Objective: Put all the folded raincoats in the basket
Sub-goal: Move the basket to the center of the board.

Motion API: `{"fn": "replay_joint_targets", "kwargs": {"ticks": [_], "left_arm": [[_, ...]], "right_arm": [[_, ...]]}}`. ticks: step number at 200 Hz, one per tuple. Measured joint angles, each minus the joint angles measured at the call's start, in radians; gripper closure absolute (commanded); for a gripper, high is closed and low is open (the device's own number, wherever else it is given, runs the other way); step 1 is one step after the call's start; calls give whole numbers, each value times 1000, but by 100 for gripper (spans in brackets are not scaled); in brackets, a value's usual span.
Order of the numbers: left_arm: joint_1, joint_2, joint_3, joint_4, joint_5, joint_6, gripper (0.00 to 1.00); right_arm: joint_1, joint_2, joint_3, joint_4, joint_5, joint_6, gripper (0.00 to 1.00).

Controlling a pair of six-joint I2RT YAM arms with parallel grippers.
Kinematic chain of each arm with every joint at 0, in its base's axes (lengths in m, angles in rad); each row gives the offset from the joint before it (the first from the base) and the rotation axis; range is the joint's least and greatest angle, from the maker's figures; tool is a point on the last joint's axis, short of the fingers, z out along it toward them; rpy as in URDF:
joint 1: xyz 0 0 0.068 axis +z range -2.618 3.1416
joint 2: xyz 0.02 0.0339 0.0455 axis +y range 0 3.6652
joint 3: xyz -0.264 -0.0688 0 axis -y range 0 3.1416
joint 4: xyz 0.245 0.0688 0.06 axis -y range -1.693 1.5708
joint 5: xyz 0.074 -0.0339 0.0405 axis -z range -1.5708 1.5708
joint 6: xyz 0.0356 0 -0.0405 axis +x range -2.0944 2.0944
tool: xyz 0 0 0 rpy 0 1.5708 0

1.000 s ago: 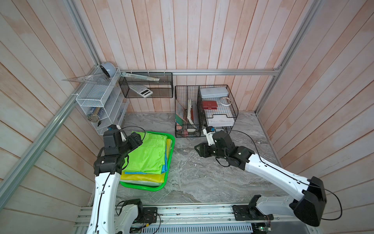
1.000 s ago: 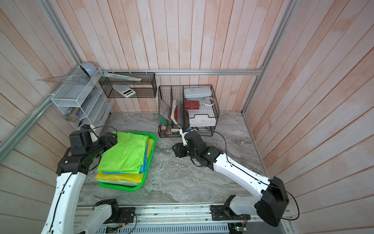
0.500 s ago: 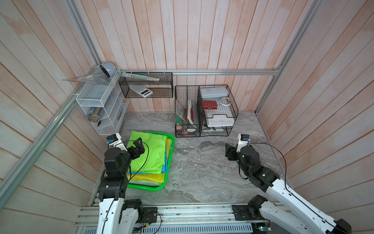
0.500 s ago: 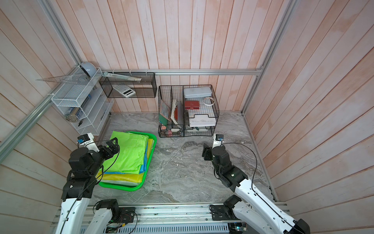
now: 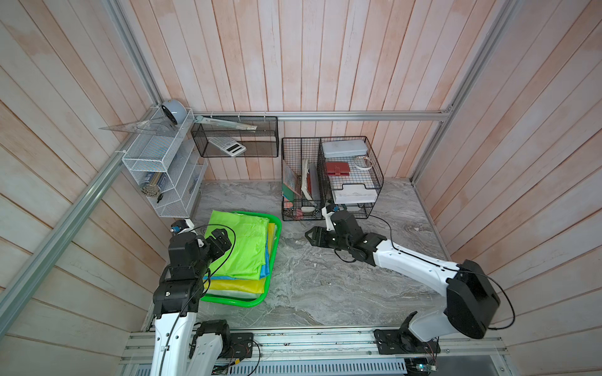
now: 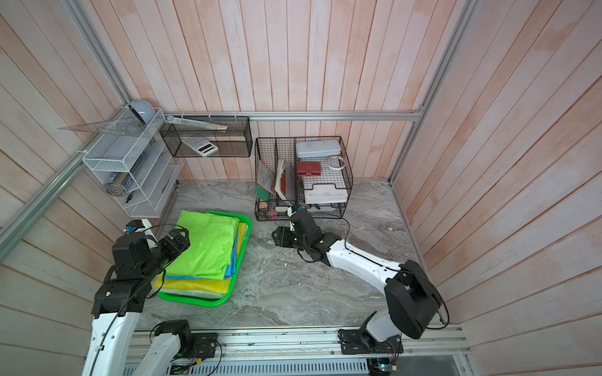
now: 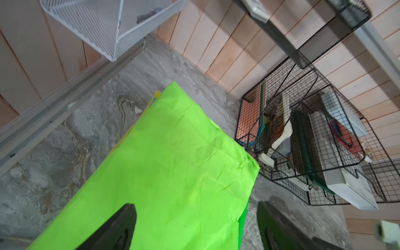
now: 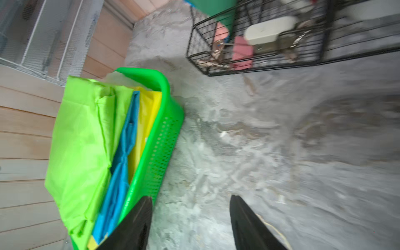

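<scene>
Four folded coats are stacked inside the basket [image 5: 234, 301]: the lime raincoat [image 5: 241, 247] on top, a blue raincoat [image 8: 121, 162] under it, then a yellow raincoat [image 8: 147, 112] and a whitish one at the bottom. The lime one hangs past the rim on the wall side. Over its near edge hovers the left gripper [image 7: 194, 229], fingers spread wide, nothing in them. Off to the side, the right gripper [image 5: 312, 237] sits low over the bare table [image 5: 325, 286], between the basket and the black wire rack [image 5: 299, 153], also spread and empty.

Worktop [image 5: 325, 286]: bare marble across the frame's centre and lower right, free to pass.
Left: basket [image 5: 234, 301] stacked high with raincoats [image 5: 241, 250].
Upper centre: black wire racks [image 5: 345, 195] block the back.
</scene>
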Motion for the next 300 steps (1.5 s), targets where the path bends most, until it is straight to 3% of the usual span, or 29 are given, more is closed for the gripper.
{"fn": "replay_joint_targets", "kwargs": {"ticks": [32, 74, 98, 145, 183, 221, 256, 300], "left_arm": [[0, 0, 0, -76, 17, -19, 8], [0, -35, 1, -125, 28, -20, 8], [0, -35, 1, -140, 28, -17, 8], [0, -31, 1, -147, 28, -16, 8], [0, -28, 1, -148, 33, -15, 8], [0, -28, 1, -149, 41, -13, 8], [0, -27, 1, -149, 42, -13, 8], [0, -27, 1, -149, 43, -13, 8]], "right_arm": [[37, 244, 189, 43, -10, 110, 35], [39, 473, 395, 26, -15, 195, 45], [39, 532, 462, 17, -16, 220, 47], [39, 592, 515, 24, -43, 264, 75], [40, 601, 518, 49, -63, 319, 84], [46, 558, 436, 107, -37, 358, 91], [65, 407, 224, 150, 35, 431, 97], [82, 201, -36, 184, 135, 519, 97]]}}
